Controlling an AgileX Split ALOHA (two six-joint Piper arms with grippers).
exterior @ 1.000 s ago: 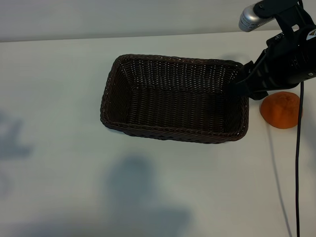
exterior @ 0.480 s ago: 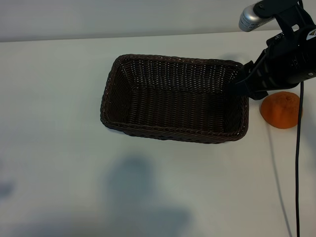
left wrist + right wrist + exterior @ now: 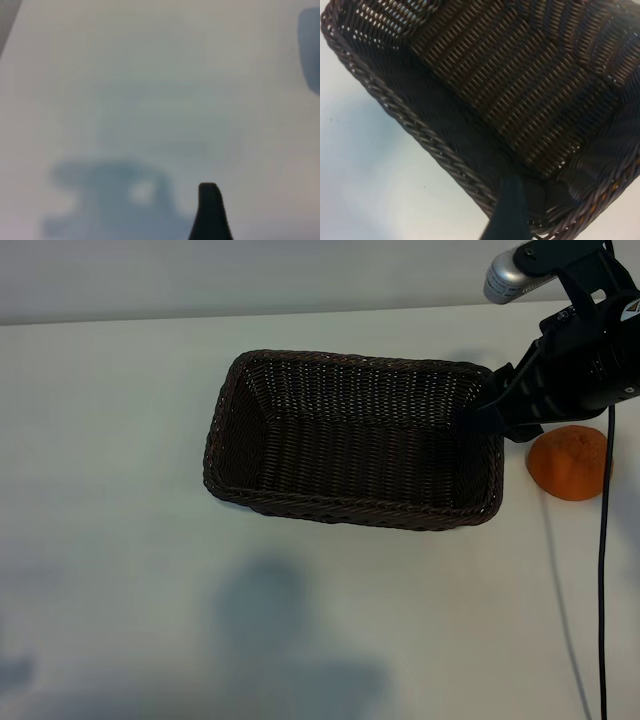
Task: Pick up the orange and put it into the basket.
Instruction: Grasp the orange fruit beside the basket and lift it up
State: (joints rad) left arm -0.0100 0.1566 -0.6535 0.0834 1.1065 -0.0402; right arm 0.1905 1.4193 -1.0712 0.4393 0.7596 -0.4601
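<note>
currently the round, dimpled bright orange citrus fruit (image 3: 569, 462) is seen lying on the pale white bench (image 3: 120, 540), just beside the right end of the rectangular dark brown woven wicker basket (image 3: 225, 415) and outside it. the right claw (image 3: 480, 418) is held released over the basket's right rim, nothing being grasped, one dark finger (image 3: 507, 212) showing above the braided edge. the left claw (image 3: 210, 210) is likewise released over bare bench, apart from both things.
</note>
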